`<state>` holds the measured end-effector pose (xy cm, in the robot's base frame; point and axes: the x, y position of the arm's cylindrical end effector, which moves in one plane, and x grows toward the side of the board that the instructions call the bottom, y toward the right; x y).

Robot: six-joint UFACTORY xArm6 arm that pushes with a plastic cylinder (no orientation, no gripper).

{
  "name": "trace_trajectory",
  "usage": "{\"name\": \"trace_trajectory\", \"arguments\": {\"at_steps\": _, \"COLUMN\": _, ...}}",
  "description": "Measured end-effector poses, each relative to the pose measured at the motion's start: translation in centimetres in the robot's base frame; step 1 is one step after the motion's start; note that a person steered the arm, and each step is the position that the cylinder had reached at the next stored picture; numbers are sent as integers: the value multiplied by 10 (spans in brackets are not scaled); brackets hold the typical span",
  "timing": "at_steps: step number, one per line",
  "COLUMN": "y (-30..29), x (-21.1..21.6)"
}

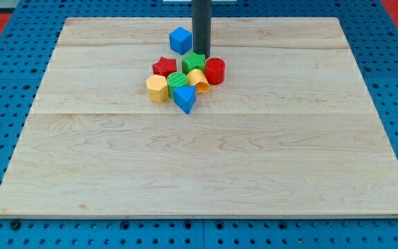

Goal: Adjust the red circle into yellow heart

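Observation:
The red circle [215, 70] sits at the right of a tight cluster near the view's top middle. The yellow heart [198, 79] lies just left of it and touches it. My tip [201, 54] comes down from the view's top and stands right behind the cluster, at the green star block [194, 62] and just up-left of the red circle.
The cluster also holds a red star [164, 67], a green circle [177, 81], a yellow hexagon [157, 88] and a blue triangle [184, 99]. A blue cube [180, 40] stands apart left of the rod. The wooden board [206, 159] ends at blue pegboard.

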<state>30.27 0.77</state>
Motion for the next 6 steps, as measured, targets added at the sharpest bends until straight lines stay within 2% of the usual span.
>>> {"name": "trace_trajectory", "arguments": {"at_steps": 2, "y": 47, "x": 15}}
{"name": "trace_trajectory", "arguments": {"at_steps": 3, "y": 46, "x": 37}}
{"name": "trace_trajectory", "arguments": {"at_steps": 5, "y": 49, "x": 50}}
{"name": "trace_trajectory", "arguments": {"at_steps": 6, "y": 23, "x": 60}}
